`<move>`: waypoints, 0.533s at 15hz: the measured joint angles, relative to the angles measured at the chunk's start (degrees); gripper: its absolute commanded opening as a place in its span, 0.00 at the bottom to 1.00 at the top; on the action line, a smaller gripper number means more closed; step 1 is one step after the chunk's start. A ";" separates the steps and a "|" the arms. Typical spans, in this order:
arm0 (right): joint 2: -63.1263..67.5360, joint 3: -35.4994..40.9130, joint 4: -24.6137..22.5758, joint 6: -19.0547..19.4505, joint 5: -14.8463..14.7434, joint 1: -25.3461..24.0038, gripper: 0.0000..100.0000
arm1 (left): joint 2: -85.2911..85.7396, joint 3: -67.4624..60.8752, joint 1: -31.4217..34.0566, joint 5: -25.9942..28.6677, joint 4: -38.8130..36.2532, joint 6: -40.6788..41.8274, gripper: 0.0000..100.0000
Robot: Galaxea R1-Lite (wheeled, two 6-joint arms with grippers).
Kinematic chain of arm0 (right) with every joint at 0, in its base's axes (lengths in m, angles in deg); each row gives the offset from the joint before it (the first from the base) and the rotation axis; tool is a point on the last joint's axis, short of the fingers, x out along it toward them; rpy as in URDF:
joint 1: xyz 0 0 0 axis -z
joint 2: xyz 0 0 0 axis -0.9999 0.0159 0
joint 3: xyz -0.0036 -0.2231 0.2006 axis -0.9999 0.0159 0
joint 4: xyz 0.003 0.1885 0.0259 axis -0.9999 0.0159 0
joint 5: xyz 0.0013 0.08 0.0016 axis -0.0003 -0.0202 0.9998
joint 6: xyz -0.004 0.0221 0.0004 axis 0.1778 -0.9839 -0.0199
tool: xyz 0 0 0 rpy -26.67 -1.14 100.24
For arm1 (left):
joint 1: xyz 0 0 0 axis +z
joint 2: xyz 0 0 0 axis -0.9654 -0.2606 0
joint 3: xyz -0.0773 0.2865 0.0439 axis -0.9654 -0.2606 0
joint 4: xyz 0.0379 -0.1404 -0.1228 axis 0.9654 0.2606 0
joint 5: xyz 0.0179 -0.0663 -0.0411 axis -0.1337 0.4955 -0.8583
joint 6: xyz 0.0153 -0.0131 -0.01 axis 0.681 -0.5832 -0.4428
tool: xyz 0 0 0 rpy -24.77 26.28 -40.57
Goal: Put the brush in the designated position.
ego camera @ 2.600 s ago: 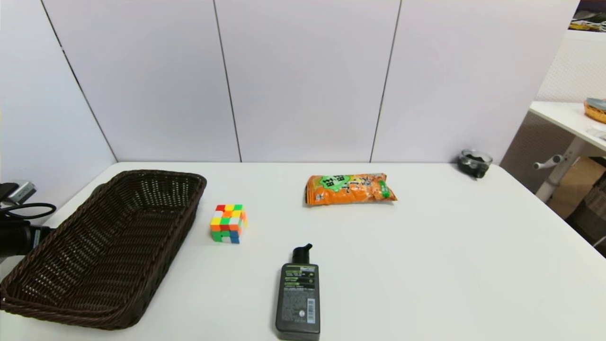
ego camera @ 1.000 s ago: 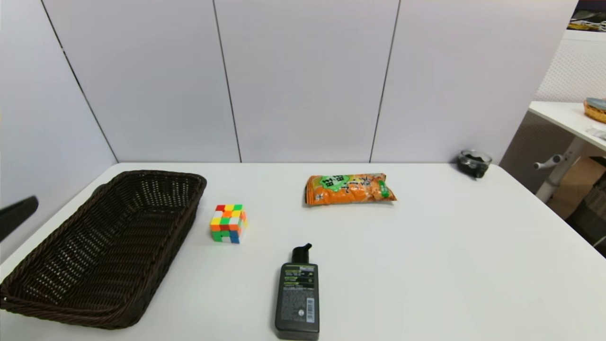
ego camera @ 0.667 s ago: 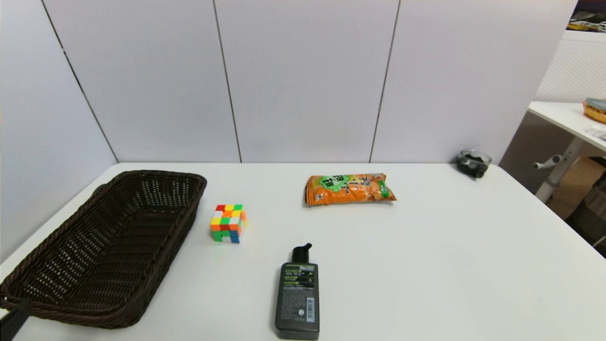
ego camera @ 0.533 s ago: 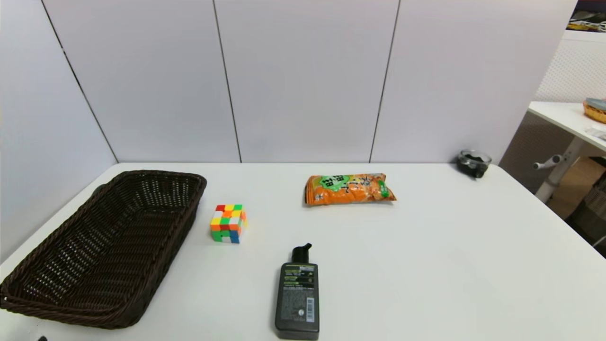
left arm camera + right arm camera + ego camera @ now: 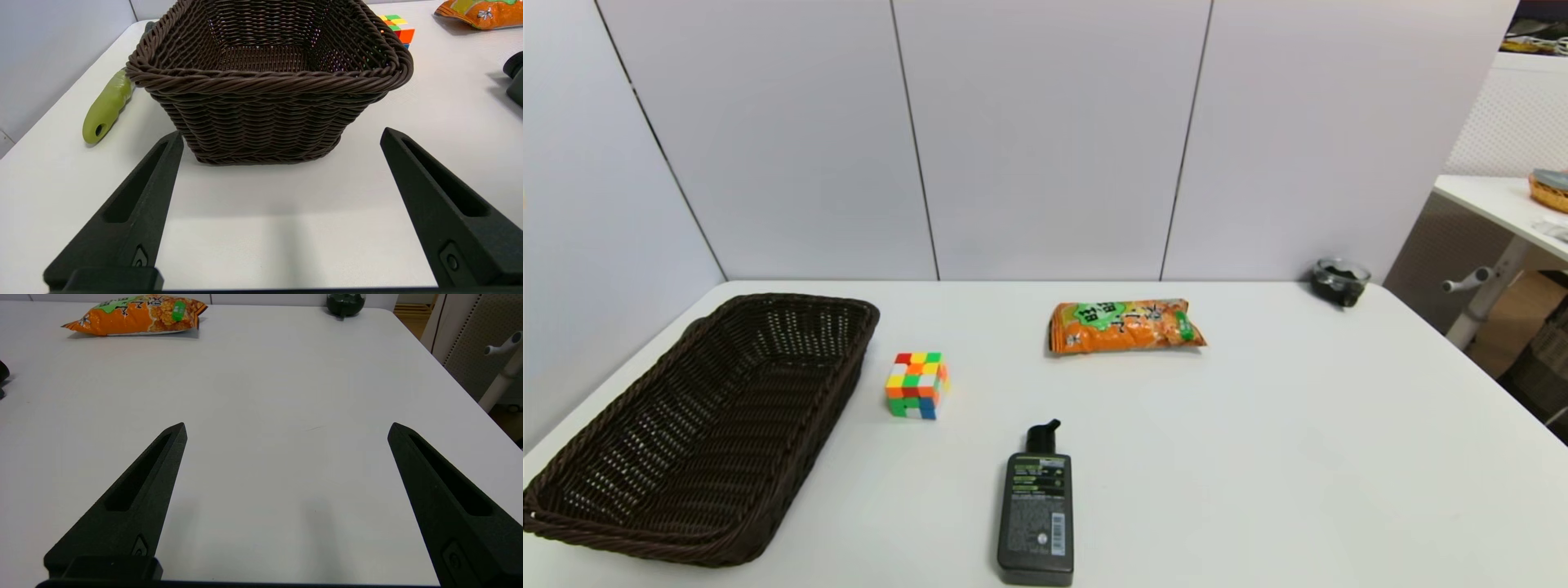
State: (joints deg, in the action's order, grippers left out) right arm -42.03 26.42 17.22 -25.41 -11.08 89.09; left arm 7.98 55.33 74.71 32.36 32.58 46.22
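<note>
My left hand hangs low over the bench with its fingers spread wide and nothing between them, just short of the near end of the brown wicker basket. The brush lies on the bench on the far side of that basket's outer wall, close against it; only its lime-green handle shows, the rest is hidden behind the weave. It sits ahead of my left hand and off to the outside, apart from the fingers. My right hand is also wide open and holds nothing, over bare bench. The snack bag, puzzle cube and dark pump bottle lie further in.
</note>
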 measured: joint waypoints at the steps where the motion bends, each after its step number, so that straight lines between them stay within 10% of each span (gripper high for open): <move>1: 0.00 0.00 0.00 0.00 0.00 0.00 1.00 | 0.23 -0.06 0.00 0.01 0.00 0.02 1.00; 8: 0.00 0.00 0.00 0.00 0.00 -0.02 1.00 | 0.55 -0.22 0.00 -0.51 0.00 -2.66 1.00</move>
State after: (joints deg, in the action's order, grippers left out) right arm -42.03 26.42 17.22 -25.41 -11.08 89.06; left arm 8.53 55.12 74.71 31.85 32.58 43.56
